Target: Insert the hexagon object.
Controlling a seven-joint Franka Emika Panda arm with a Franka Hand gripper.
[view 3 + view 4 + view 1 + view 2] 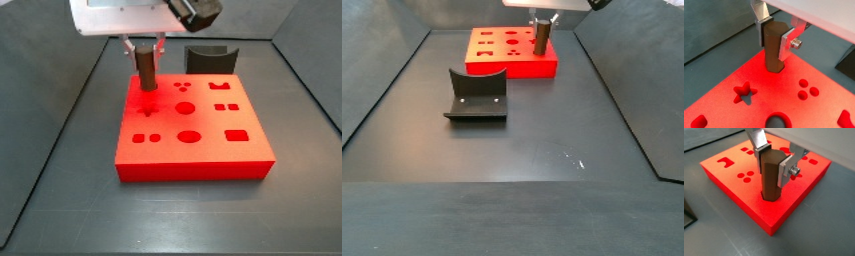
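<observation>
The hexagon object point(773, 50) is a slim brown peg held upright, and it also shows in the other views point(771, 178) point(144, 70) point(543, 38). My gripper point(775, 31) is shut on its upper part, with silver fingers point(785, 169) on opposite sides. The peg's lower end rests on or in the top of the red block with shaped holes point(764, 95), near one corner point(764, 203). In a side view the block point(187, 135) lies below the gripper point(144, 48). In the other side view the block point(509, 52) sits at the far end, under the gripper point(543, 22). I cannot tell how deep the peg sits.
The block's top has star point(744, 91), three-dot point(806, 89), oval point(778, 121) and other cut-outs. A dark grey curved piece point(476, 95) lies on the dark floor, also seen in a side view point(210, 57). Raised tray walls border the floor point(623, 110).
</observation>
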